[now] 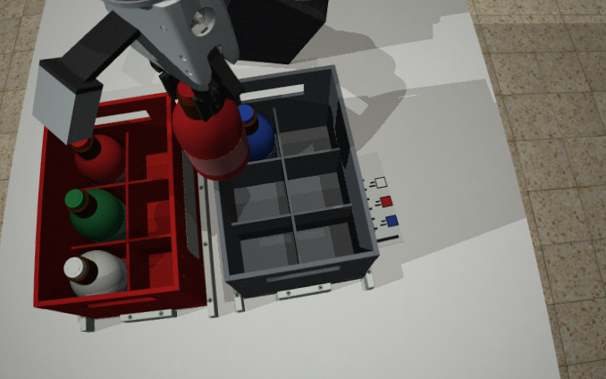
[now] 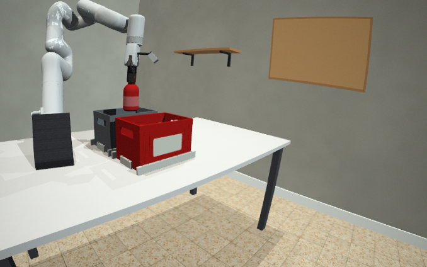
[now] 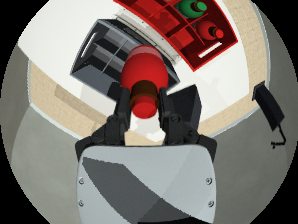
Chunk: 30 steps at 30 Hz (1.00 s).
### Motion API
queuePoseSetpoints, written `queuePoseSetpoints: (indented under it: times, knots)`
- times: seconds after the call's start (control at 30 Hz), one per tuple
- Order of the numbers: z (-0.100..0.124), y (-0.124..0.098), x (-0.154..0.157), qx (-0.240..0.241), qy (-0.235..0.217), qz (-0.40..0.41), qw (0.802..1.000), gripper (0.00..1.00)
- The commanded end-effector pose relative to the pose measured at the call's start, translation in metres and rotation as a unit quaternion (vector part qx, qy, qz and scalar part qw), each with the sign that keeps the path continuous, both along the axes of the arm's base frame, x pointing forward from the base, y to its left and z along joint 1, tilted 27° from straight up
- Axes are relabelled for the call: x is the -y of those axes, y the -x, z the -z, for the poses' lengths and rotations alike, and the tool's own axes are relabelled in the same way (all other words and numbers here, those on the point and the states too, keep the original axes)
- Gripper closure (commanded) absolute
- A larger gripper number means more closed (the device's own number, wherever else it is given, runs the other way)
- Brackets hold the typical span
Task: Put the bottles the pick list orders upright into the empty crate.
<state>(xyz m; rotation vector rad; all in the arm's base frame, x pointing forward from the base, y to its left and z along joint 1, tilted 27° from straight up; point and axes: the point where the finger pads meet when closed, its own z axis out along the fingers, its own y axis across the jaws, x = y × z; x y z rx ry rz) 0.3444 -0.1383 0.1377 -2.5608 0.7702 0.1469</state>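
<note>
My gripper (image 1: 197,96) is shut on the neck of a red bottle (image 1: 211,136) and holds it upright in the air above the left edge of the grey crate (image 1: 295,183). It also shows in the side view (image 2: 130,97) and the wrist view (image 3: 143,79). A blue bottle (image 1: 256,131) stands in the grey crate's far left cell. The red crate holds a red bottle (image 1: 96,156), a green bottle (image 1: 94,214) and a white bottle (image 1: 94,270) in its left column. The pick list (image 1: 384,201) lies right of the grey crate, with white, red and blue squares.
A black block (image 1: 273,27), the arm's base, stands behind the crates. Small white stops (image 1: 304,290) sit around the crate feet. The wrist camera box (image 1: 67,103) hangs over the red crate's far left corner.
</note>
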Motion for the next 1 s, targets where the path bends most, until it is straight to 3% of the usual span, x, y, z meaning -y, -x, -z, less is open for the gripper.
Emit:
queuePoseSetpoints:
  times: [0.0,0.63,0.97]
  knots:
    - [-0.004,-0.003,-0.004,0.002,0.001,0.001,1.0,1.0]
    - [-0.02,-0.013,-0.034,0.002,0.001,0.001,1.0,1.0]
    - [-0.019,-0.012,-0.033,0.002,0.001,0.001,1.0,1.0]
